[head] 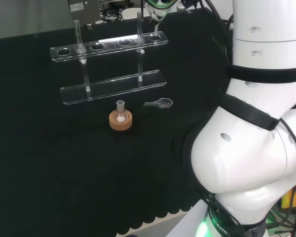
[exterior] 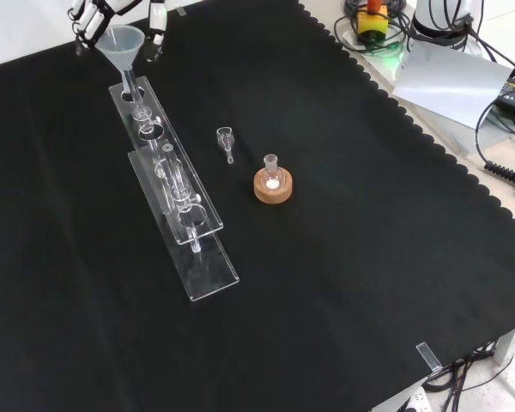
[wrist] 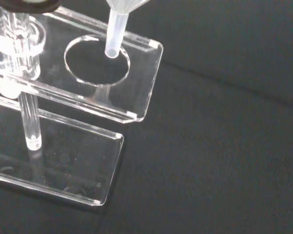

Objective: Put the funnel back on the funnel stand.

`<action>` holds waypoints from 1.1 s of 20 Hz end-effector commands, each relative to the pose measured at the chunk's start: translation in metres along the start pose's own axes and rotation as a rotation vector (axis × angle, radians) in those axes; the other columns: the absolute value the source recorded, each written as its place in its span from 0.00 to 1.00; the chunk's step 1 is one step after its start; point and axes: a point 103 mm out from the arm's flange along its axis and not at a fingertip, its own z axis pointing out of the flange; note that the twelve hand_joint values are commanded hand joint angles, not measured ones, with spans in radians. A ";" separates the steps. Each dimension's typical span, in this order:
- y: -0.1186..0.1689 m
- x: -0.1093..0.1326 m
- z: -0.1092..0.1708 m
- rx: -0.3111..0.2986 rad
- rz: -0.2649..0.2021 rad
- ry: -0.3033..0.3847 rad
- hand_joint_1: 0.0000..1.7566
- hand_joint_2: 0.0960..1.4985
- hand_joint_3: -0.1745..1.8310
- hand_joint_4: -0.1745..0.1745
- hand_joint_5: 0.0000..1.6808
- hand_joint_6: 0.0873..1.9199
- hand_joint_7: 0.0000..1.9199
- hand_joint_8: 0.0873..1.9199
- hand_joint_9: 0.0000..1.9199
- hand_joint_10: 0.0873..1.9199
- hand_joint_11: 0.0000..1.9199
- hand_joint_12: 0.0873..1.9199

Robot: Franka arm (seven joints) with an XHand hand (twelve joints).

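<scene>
- Hand (exterior: 112, 10), front view top left, was curled round the funnel (exterior: 124, 47) rim, keeping it upright so the stem pointed down.
- Stem tip sat over the end hole of the funnel stand (exterior: 178, 202), apparently not yet seated.
- Small flask on cork ring (exterior: 273, 184) and a small glass piece (exterior: 226, 138) stood apart on the counter (exterior: 369, 257), clear of the work.

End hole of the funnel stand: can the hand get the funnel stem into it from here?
Probably yes. The hand holds the funnel upright, its stem tip at the rim of the open end hole of the funnel stand, with nothing visible blocking it.
</scene>
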 end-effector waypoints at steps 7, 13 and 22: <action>0.012 -0.004 0.018 0.040 -0.008 0.012 0.46 0.48 0.33 0.34 0.34 0.06 0.26 0.33 0.49 0.23 0.28 0.62; 0.014 0.001 0.026 0.049 -0.014 0.019 0.46 0.48 0.33 0.34 0.33 0.08 0.26 0.33 0.49 0.23 0.28 0.62; 0.016 0.003 0.034 0.066 -0.009 0.027 0.45 0.48 0.33 0.33 0.28 0.09 0.25 0.33 0.48 0.22 0.27 0.63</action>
